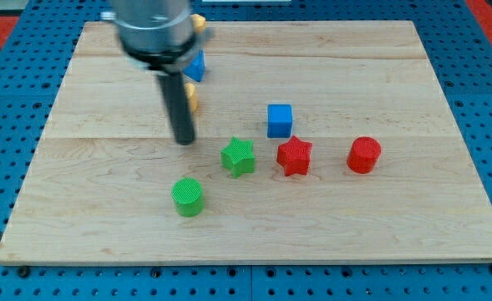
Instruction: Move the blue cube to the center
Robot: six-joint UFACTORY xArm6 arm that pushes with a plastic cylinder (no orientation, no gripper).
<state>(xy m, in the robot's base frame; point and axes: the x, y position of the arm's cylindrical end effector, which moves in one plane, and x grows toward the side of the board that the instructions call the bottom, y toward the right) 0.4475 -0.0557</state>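
The blue cube (pixel 279 120) sits on the wooden board (pixel 413 209), a little right of the board's middle. My tip (pixel 184 140) rests on the board well to the left of the blue cube, above and left of the green star (pixel 238 156). The tip touches no block. The rod rises to the arm's head at the view's top left.
A red star (pixel 294 156) lies just below the blue cube, a red cylinder (pixel 363 155) to its right. A green cylinder (pixel 187 197) lies below the tip. A second blue block (pixel 197 65) and yellow blocks (pixel 193 98) are partly hidden behind the rod.
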